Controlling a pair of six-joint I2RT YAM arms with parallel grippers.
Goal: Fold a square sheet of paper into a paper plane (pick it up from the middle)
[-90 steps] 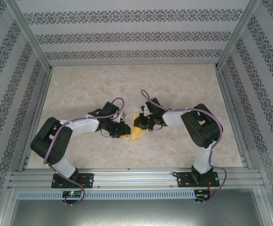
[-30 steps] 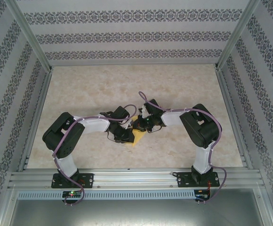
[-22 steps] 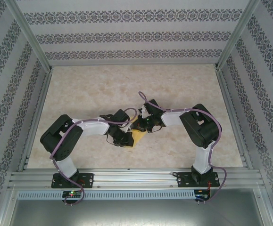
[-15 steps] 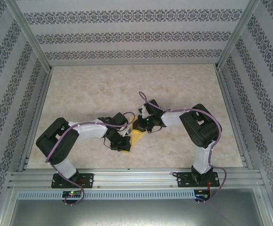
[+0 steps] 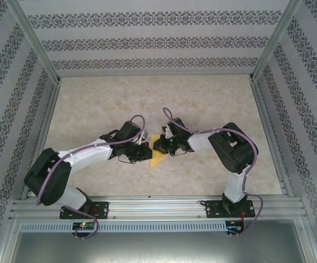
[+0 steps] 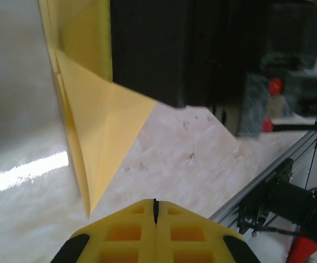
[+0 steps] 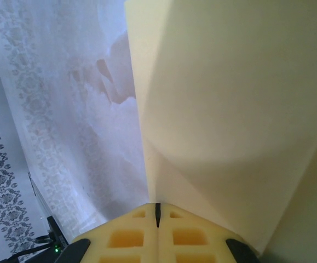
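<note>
Near the middle of the table (image 5: 92, 104), the right gripper (image 7: 157, 207) pinches the folded paper (image 5: 157, 159). The left gripper (image 6: 154, 204) sits closed beside it, and the left arm (image 5: 87, 156) has stretched flatter, its elbow swung left.

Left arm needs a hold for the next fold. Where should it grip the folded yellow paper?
Probably the free pointed tip of the folded yellow paper, approached from the left gripper: the right gripper pinches the other end, and the tip points that way.

Pale marbled tabletop (image 5: 92, 98) boxed in by wallpaper walls (image 5: 153, 41) (grey ornamental bands) and aluminium frame rails (image 5: 158, 205).
</note>
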